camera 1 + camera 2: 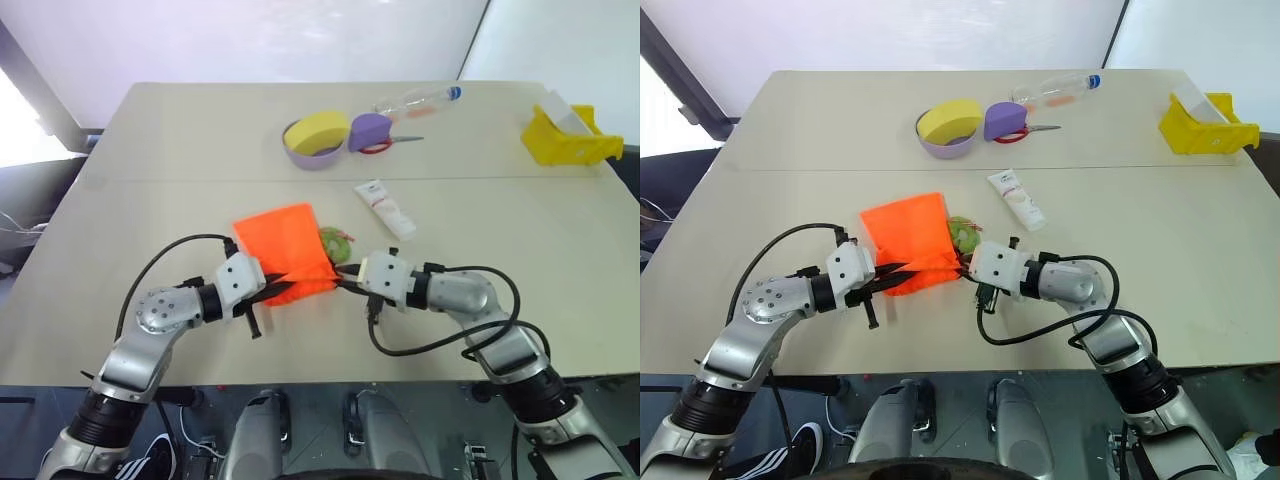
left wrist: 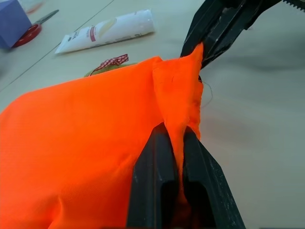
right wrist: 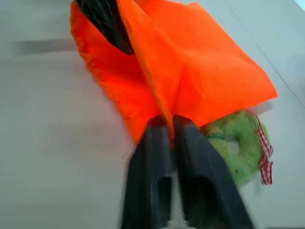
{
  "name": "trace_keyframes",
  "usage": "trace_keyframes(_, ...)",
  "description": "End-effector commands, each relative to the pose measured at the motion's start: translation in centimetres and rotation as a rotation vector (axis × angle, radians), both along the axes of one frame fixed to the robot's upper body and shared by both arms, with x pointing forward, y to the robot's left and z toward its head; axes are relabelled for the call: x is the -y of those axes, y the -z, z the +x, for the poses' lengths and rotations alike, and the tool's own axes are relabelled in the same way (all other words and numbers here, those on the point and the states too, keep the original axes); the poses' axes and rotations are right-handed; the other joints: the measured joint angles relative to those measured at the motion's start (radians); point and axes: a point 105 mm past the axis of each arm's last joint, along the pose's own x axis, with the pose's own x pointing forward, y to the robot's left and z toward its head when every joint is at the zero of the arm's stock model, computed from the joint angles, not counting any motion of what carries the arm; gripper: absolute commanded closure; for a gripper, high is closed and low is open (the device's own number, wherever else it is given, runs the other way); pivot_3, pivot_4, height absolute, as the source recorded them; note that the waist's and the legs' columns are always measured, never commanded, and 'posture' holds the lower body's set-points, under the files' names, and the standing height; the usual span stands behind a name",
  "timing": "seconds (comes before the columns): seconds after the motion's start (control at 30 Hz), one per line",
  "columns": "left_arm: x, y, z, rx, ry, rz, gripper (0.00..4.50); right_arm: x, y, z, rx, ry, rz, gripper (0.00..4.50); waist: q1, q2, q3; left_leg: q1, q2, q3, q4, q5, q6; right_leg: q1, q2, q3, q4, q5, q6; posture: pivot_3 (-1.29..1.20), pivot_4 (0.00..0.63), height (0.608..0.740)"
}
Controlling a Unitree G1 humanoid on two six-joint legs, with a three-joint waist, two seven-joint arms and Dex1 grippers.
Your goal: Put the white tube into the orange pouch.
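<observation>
Both grippers, left gripper (image 1: 268, 287) and right gripper (image 1: 345, 277), pinch the near edge of the orange pouch (image 1: 285, 243); the white tube (image 1: 385, 209) lies far-right, not yet inserted.

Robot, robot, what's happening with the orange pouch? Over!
Left hand and right hand both pinching orange pouch edge. White tube lying on table beyond, untouched. Green ring between.

Each silver-grey metal arm (image 1: 150, 330) carries a round shoulder-like joint cap with small dark screws, then a white boxy plastic wrist housing (image 1: 238, 280). A black looping cable (image 1: 440, 340) arcs beside each forearm. Black tapered plastic fingers (image 2: 157, 186) end both grippers.
</observation>
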Motion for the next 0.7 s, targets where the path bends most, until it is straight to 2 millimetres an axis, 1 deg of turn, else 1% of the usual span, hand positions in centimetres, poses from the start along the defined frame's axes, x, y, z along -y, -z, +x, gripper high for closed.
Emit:
trace_keyframes(0.03,-0.1,-0.9,0.1,0.03,-0.009,-0.018,4.5,0.0,-1.6,-0.2,0.004,-0.02,0.052,2.14,0.0,0.0,0.0,0.0,0.0,0.0,0.0,0.0,0.0,0.0,0.0,0.0,0.0,0.0,0.0,0.0,0.15,0.74)
trace_keyframes(0.1,-0.1,-0.9,0.2,0.029,-0.011,-0.021,4.5,0.2,-1.9,-0.3,-0.007,-0.018,0.07,1.14,0.0,0.0,0.0,0.0,0.0,0.0,0.0,0.0,0.0,0.0,0.0,0.0,0.0,0.0,0.0,0.0,0.15,0.74)
trace_keyframes(0.17,-0.2,-1.0,0.1,0.024,-0.018,-0.031,4.5,0.5,-2.6,-1.2,-0.074,-0.043,0.142,0.14,0.0,0.0,0.0,0.0,0.0,0.0,0.0,0.0,0.0,0.0,0.0,0.0,0.0,0.0,0.0,0.0,0.15,0.74)
trace_keyframes(0.2,-0.2,-1.0,0.1,0.02,-0.022,-0.034,4.5,0.7,-3.2,-1.7,-0.107,-0.054,0.187,0.03,0.001,0.0,0.0,0.0,0.0,0.0,0.0,0.0,0.0,0.0,0.0,0.0,0.0,0.0,0.0,0.0,0.15,0.74)
trace_keyframes(0.23,-0.3,-1.0,0.1,0.018,-0.024,-0.036,4.5,0.9,-3.5,-2.1,-0.127,-0.061,0.214,0.03,0.002,0.0,0.0,0.0,0.0,0.0,0.0,0.0,0.0,0.0,0.0,0.0,0.0,0.0,0.0,0.0,0.15,0.74)
trace_keyframes(0.33,-0.4,-1.1,0.0,-0.002,-0.034,-0.051,4.5,2.2,-4.6,-1.8,-0.138,0.005,0.29,0.03,0.002,0.0,0.0,0.0,0.0,0.0,0.0,0.0,0.0,0.0,0.0,0.0,0.0,0.0,0.0,0.0,0.15,0.74)
trace_keyframes(0.47,-0.3,-1.5,0.2,-0.028,-0.052,-0.101,4.5,4.2,-5.9,0.0,-0.098,0.168,0.375,0.03,0.001,0.0,0.0,0.0,0.0,0.0,0.0,-0.001,-0.002,0.0,0.0,0.0,0.0,0.0,-0.001,0.0,0.15,0.74)
trace_keyframes(0.5,-0.3,-1.5,0.3,-0.031,-0.056,-0.107,4.5,4.9,-6.1,0.7,-0.099,0.235,0.406,0.03,0.0,0.0,0.0,0.0,0.0,-0.001,0.0,-0.001,-0.002,0.0,0.0,0.0,0.0,0.001,-0.001,0.0,0.15,0.74)
trace_keyframes(0.6,-0.2,-1.5,0.4,-0.03,-0.057,-0.108,4.5,5.8,-6.1,1.4,-0.063,0.33,0.425,0.03,0.0,0.0,0.0,0.0,0.001,-0.001,0.0,-0.001,-0.002,-0.001,0.0,0.0,0.0,0.001,-0.001,0.0,0.15,0.74)
trace_keyframes(0.67,-0.2,-1.4,0.5,-0.032,-0.057,-0.109,4.5,6.4,-5.2,2.4,-0.065,0.415,0.404,0.03,-0.001,0.0,0.0,0.0,0.001,-0.001,0.0,-0.001,-0.002,-0.001,0.0,0.0,0.0,0.001,-0.002,0.0,0.15,0.74)
trace_keyframes(0.7,-0.1,-1.4,0.5,-0.031,-0.054,-0.108,4.5,6.7,-5.1,2.9,-0.05,0.45,0.398,0.03,-0.001,0.0,0.0,0.0,0.001,-0.001,0.0,-0.001,-0.002,-0.001,0.0,0.0,0.0,0.001,-0.002,0.0,0.15,0.74)
